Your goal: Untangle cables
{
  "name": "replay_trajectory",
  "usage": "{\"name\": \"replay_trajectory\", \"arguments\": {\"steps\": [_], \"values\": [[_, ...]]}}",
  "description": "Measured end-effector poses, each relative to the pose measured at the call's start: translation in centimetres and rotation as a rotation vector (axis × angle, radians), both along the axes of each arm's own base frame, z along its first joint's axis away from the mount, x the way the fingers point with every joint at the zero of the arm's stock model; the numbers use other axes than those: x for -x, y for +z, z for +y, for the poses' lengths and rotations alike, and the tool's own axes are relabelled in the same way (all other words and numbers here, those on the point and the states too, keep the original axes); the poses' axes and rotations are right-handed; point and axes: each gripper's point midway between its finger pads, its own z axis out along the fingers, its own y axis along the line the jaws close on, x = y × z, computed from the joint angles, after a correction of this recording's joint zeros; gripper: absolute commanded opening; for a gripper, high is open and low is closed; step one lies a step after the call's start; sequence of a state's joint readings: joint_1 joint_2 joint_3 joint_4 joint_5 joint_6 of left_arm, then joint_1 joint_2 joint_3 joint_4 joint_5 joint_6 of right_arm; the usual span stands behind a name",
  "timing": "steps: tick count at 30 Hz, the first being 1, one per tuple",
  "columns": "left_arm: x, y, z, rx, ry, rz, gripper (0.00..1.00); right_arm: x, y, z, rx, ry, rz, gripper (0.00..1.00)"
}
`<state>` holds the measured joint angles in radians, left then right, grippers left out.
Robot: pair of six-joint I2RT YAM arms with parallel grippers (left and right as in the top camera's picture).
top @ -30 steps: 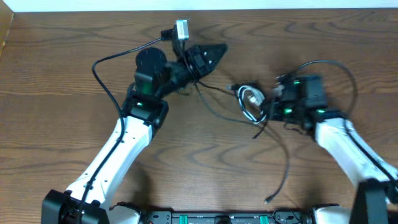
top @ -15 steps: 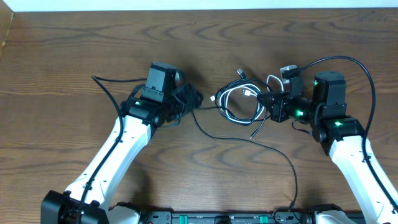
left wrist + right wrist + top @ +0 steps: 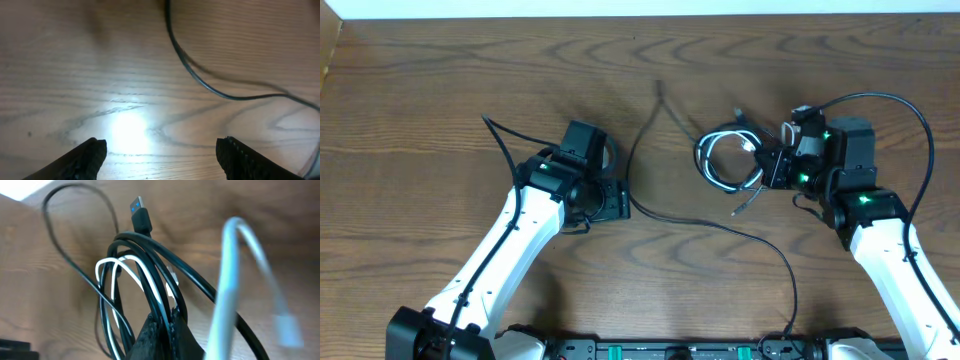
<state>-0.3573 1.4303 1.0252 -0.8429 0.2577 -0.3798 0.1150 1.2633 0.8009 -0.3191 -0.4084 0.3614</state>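
Observation:
A bundle of looped black and white cables [image 3: 728, 160] lies right of the table's middle. My right gripper [image 3: 772, 170] is shut on its right edge. In the right wrist view the right gripper [image 3: 165, 321] pinches black and white strands, and the cables [image 3: 131, 275] fan away to a blue-tipped USB plug [image 3: 141, 212]. One long black cable [image 3: 638, 140] runs free from the far middle, past my left gripper [image 3: 617, 200], and on to the near edge. The left gripper [image 3: 161, 150] is open over bare wood, with that cable [image 3: 200, 82] lying ahead of its fingers [image 3: 92, 154].
A pale blurred cord [image 3: 235, 280] hangs close to the right wrist lens. A thick black arm cable [image 3: 890, 105] arcs above the right arm, and another [image 3: 505, 140] trails left of the left arm. The wooden table [image 3: 440, 90] ends at a white strip along the far side.
My left gripper has opened, let go of the long black cable and drawn back toward the near side. A bend of the cable stays at the far middle. The right gripper shifted slightly right with the bundle.

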Motion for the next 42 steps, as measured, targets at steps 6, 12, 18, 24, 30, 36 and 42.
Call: {"name": "replay_trajectory", "arguments": {"steps": [6, 12, 18, 24, 30, 36, 42], "values": [[-4.0, 3.4, -5.3, 0.274, -0.095, -0.192, 0.67, 0.7, 0.6, 1.5, -0.061, 0.080, -0.002, 0.01], [-2.9, 4.9, -9.4, 0.384, -0.216, -0.224, 0.58, 1.5, 2.0, 3.6, -0.165, 0.190, -0.020, 0.01], [-2.1, 5.0, -11.3, 0.378, -0.240, -0.236, 0.48, 1.9, 2.3, 4.1, -0.193, 0.220, -0.019, 0.01], [-3.0, 4.3, -10.7, 0.287, -0.116, -0.256, 0.47, 2.2, 2.5, 4.4, -0.213, 0.241, -0.017, 0.01], [-4.0, 4.1, -9.9, 0.253, 0.024, -0.261, 0.47, 2.3, 2.7, 4.6, -0.224, 0.251, -0.015, 0.01], [-3.8, 2.3, -11.3, 0.243, 0.070, -0.211, 0.37, 2.4, 2.7, 4.7, -0.232, 0.260, -0.015, 0.01], [-3.8, 0.8, -11.2, 0.203, 0.080, -0.190, 0.35, 2.6, 2.9, 4.9, -0.244, 0.272, -0.013, 0.01]]}}
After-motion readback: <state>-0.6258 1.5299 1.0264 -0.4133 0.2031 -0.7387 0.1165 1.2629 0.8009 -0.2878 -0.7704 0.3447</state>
